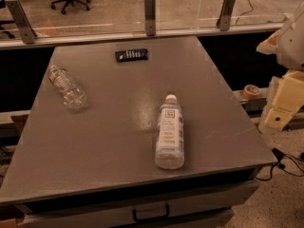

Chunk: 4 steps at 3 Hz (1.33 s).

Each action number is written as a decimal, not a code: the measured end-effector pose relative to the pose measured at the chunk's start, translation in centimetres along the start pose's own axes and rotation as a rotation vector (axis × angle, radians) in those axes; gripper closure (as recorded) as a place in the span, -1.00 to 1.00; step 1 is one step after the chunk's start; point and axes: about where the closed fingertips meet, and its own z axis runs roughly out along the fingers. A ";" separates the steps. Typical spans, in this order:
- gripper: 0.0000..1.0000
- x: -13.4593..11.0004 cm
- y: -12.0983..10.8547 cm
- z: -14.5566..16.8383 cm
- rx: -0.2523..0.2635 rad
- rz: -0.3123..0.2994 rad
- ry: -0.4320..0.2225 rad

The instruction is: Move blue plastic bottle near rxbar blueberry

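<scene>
Three items lie on the grey table (109, 141), all apart from one another; clock directions are read from the table centre, with 12 o'clock at the far railing. At 10 o'clock, near the left edge, the small clear crinkled bottle (66, 87) lies on its side, neck toward 11 o'clock. At 12 o'clock, close to the far edge, the rxbar blueberry (131, 55) lies flat with its long side parallel to that edge. At 4 o'clock, the blue plastic bottle (170, 132) lies on its side, white cap toward 12 o'clock and base toward the front edge. Nothing touches it. The rxbar blueberry is at 11 o'clock from this bottle and well apart from it. Beyond the right table edge, a roll of tape (251, 90) rests on a lower ledge. At 3 o'clock, off the table, the gripper (284, 103) hangs at the right margin, holding nothing visible; whether it is open or closed cannot be told.
</scene>
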 end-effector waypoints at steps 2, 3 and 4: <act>-1.00 -0.3 0.0 1.6 -0.046 0.036 -0.043; -1.00 -2.6 1.0 5.9 -0.124 0.111 -0.086; -1.00 -4.8 2.2 10.5 -0.183 0.239 -0.105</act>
